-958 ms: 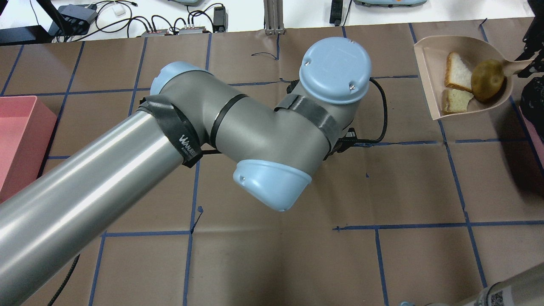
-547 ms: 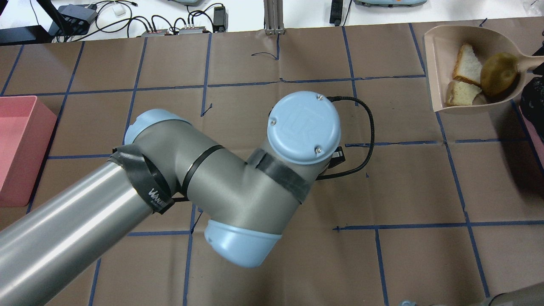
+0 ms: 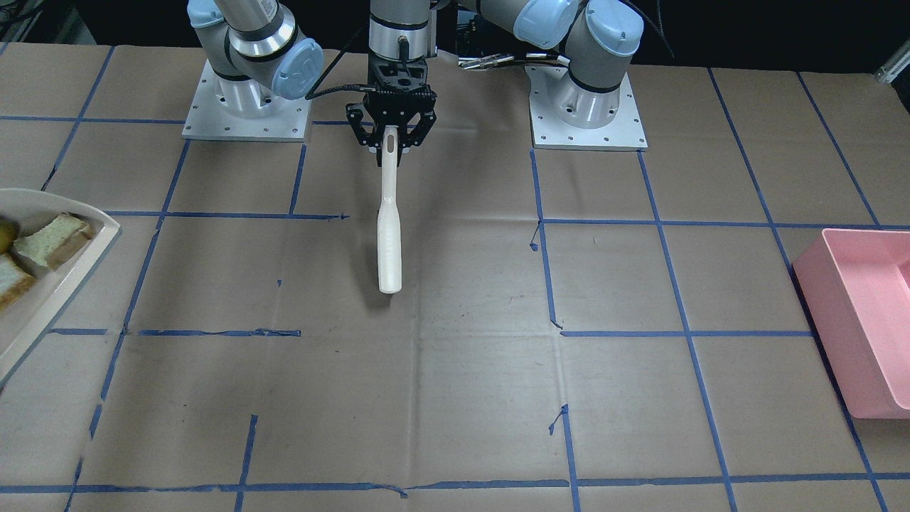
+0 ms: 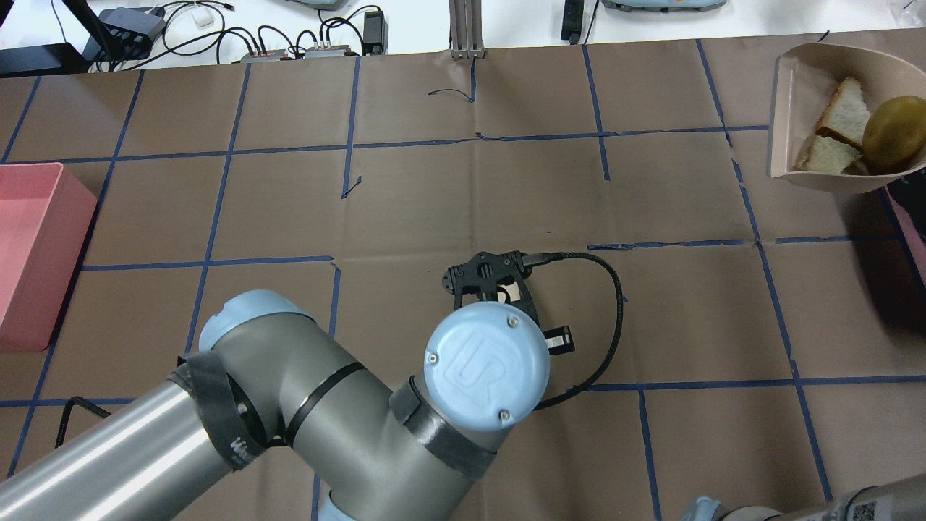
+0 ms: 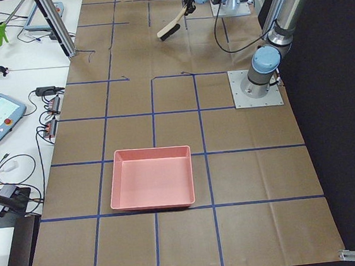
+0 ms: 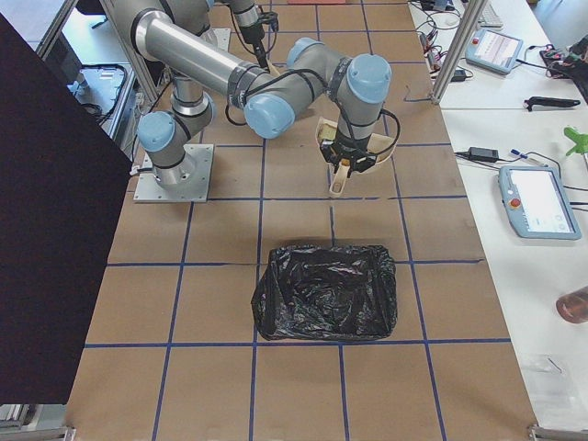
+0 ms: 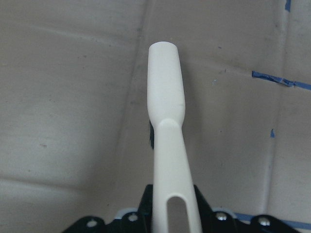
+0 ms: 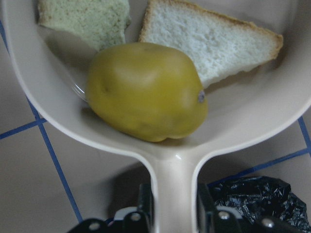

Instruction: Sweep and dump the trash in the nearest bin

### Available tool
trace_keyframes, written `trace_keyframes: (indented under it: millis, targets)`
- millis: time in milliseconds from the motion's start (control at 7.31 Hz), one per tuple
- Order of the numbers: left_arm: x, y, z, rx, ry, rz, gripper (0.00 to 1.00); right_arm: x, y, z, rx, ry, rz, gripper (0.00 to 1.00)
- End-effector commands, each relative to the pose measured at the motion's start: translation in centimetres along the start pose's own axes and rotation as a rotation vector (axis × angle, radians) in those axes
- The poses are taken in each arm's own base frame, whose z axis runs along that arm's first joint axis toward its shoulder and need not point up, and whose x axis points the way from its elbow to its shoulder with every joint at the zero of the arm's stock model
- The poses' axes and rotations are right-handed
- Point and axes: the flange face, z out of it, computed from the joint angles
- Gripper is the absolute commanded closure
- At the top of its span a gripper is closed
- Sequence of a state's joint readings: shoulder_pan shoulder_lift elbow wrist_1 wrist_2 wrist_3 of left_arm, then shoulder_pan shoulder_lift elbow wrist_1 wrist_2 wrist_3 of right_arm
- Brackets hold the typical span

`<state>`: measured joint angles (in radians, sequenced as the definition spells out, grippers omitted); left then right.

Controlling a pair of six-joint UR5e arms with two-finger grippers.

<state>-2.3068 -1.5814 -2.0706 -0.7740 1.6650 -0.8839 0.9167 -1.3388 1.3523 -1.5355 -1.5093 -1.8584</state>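
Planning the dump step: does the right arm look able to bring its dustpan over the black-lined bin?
Probably yes: the right gripper holds the dustpan near the black-lined bin, and nothing shows between them.

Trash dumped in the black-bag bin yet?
No, the lemon and both bread pieces lie in the dustpan, held by the right tool.

Yellow-green fruit (image 8: 146, 92), white bread pieces (image 8: 214, 43) with tan crust, beige dustpan (image 8: 252, 121), cream brush (image 3: 389, 242), pink bin (image 5: 151, 180), black bin bag (image 6: 326, 292), brown table (image 3: 455, 398) with blue tape grid.
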Motion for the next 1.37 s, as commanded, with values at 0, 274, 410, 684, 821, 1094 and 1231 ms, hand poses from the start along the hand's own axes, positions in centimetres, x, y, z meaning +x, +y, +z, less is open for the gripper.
trace_keyframes:
  millis: [0,274,410,684,821,1094,1231]
  targets:
    - [-0.9,4.0,0.8,0.005,0.011,0.049,1.0,-0.2,5.4,-0.2,-0.044,-0.001,0.061,0.97]
    - [-1.9,2.9,-0.2,0.127,-0.07,0.18,1.0,0.2,10.1,-0.6,-0.131,0.036,-0.032,0.97]
    - [-2.1,2.6,-0.4,0.162,-0.099,0.186,1.0,0.3,12.0,-0.7,-0.151,0.047,-0.083,0.97]
    - [-2.4,2.8,0.5,0.154,-0.115,0.155,1.0,0.5,18.2,-0.7,-0.234,0.085,-0.166,0.97]
    - [-2.7,3.4,1.1,0.141,-0.118,0.119,1.0,0.0,21.3,-0.7,-0.269,0.085,-0.17,0.97]
    - [-3.4,4.7,2.1,0.095,-0.111,0.105,1.0,0.1,26.7,-0.7,-0.317,0.092,-0.171,0.97]
    - [-3.3,4.9,2.0,0.078,-0.092,0.102,1.0,0.8,29.0,-1.0,-0.328,0.096,-0.176,0.97]
